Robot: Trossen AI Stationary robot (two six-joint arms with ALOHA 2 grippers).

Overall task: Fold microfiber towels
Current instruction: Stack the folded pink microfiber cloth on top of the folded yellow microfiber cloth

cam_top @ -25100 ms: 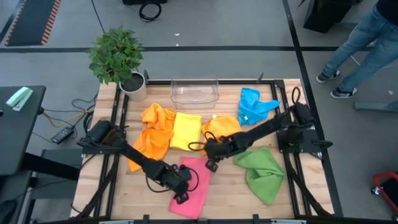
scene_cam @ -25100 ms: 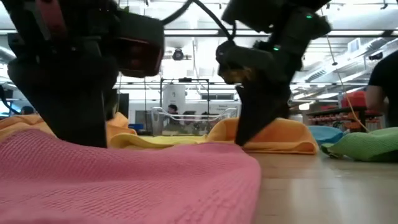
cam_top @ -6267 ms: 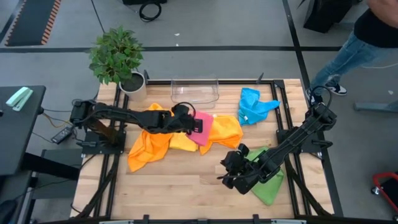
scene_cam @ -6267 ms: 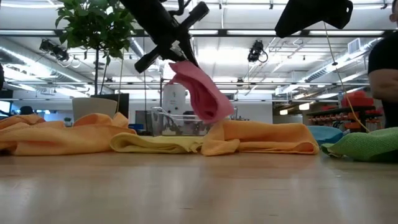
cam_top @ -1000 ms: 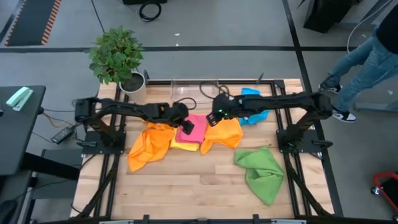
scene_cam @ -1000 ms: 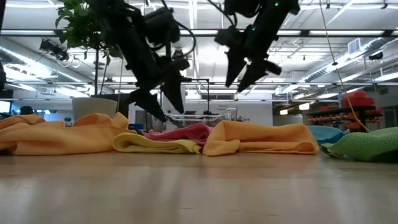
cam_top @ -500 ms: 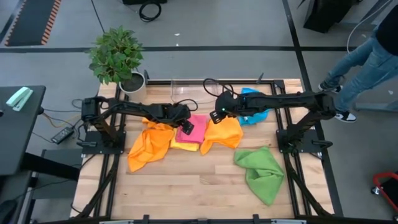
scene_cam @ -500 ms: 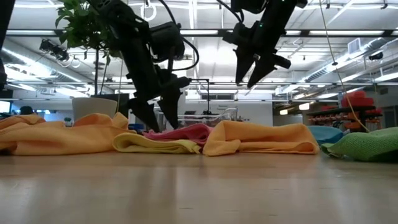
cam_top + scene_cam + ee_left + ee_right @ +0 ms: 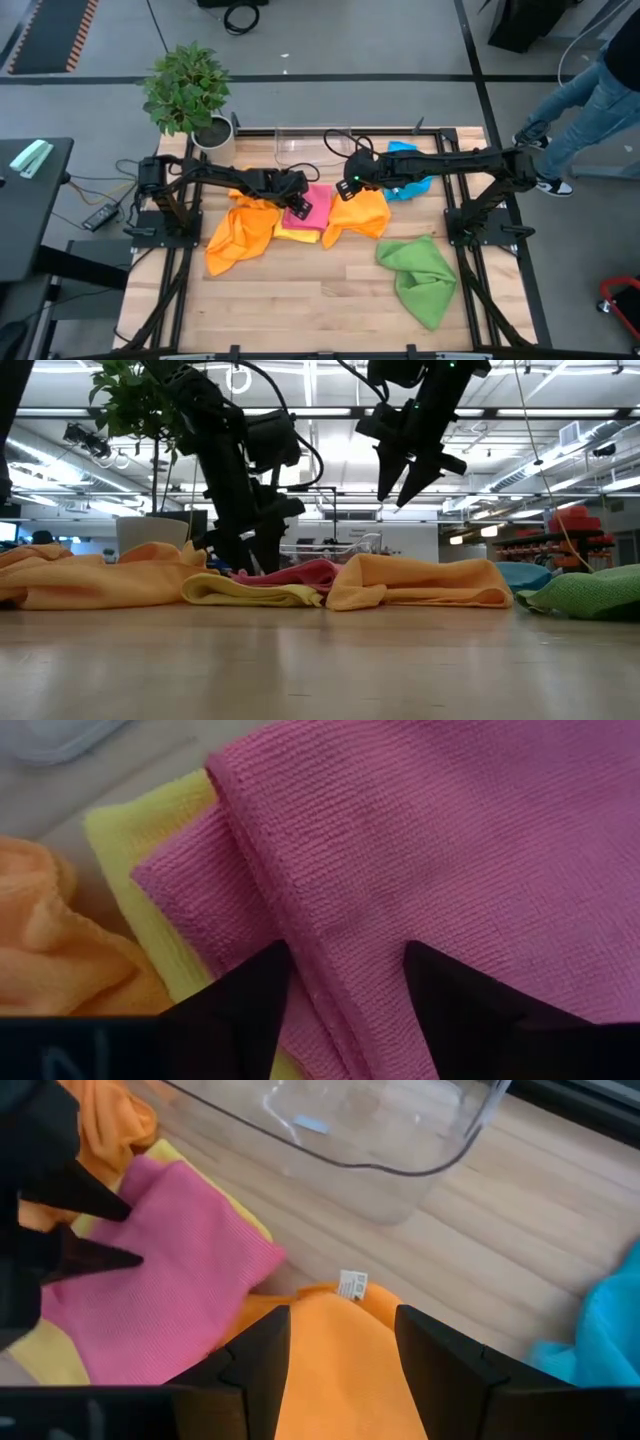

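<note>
Centrally on the wooden table (image 9: 300, 290) lie the green towel (image 9: 420, 275) at the right front, two orange towels (image 9: 240, 225) (image 9: 362, 212) flanking a yellow towel (image 9: 290, 233) with the folded pink towel (image 9: 312, 205) on it, and the blue towel (image 9: 405, 170) beside the clear bin (image 9: 312, 148). Next, the left gripper (image 9: 297, 200) sits low over the pink towel, fingers (image 9: 245, 1010) apart astride its folded edge, possibly touching it. Lastly, the right gripper (image 9: 350, 187) hangs above the right orange towel, fingers (image 9: 255, 1355) apart and holding nothing.
</note>
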